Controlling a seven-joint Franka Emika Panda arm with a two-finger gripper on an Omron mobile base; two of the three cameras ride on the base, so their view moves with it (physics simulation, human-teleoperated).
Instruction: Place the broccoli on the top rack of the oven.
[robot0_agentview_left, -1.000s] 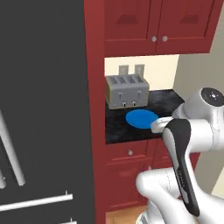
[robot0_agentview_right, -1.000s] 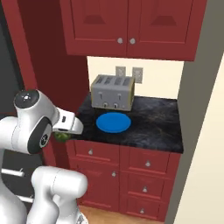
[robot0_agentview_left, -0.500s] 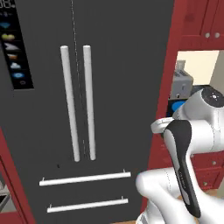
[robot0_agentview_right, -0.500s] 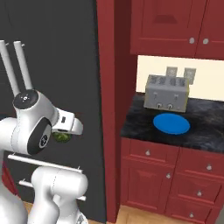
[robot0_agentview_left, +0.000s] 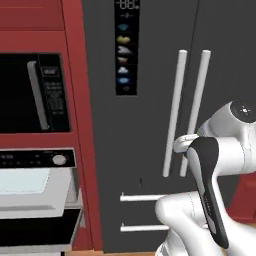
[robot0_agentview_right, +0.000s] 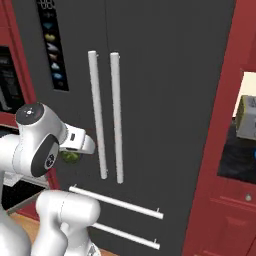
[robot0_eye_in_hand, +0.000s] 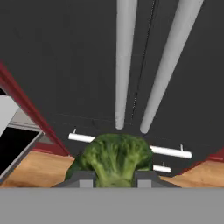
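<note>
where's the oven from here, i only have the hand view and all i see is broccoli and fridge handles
Observer: The oven sits to the left of the fridge, past a red cabinet post, low in the left base view.
Operator: is its door open
Observer: It looks so: the pale rack stands out from the front, with the dark open door under it.
Operator: anything above it
Observer: A black microwave with a keypad is built in right above the oven.
Operator: grip ok
Observer: In the right base view the broccoli sits in the shut gripper, in front of the fridge.
</note>
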